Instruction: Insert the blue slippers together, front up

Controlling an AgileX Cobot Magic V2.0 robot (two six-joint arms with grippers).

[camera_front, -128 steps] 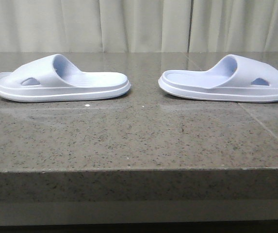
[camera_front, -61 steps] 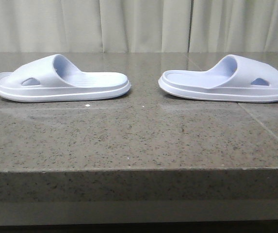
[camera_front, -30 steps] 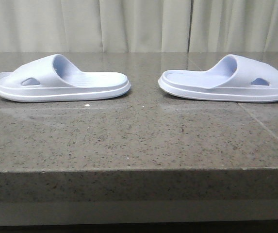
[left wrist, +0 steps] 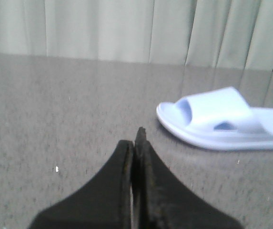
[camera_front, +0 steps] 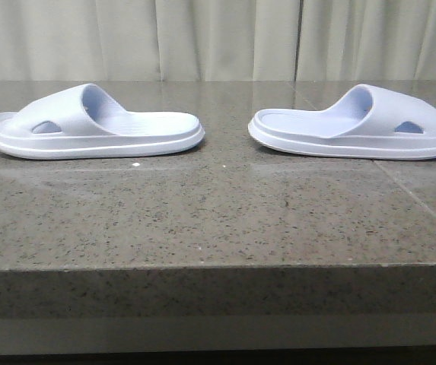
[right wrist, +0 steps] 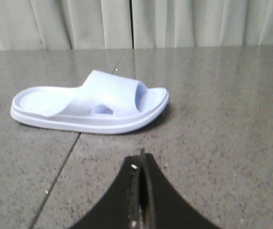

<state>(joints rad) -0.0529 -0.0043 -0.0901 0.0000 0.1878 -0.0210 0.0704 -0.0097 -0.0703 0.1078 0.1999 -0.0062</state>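
With both the left hand (left wrist: pixel 135 143) and right hand (right wrist: pixel 141 164) pinched closed and empty, neither slipper (camera_front: pixel 96 122) (camera_front: pixel 358 122) is gripped, so a closed approach may shove the foam across the slick worktop (camera_front: pixel 218 220).

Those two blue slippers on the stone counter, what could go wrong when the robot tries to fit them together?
Both grippers, left and right, are shut and clear of the slippers, so each must open before it can grip.

The left slipper and right slipper lie apart, heels facing each other; one probably needs turning, and soft foam might slip.

The counter looks polished, so a nudge could send a slipper sliding.
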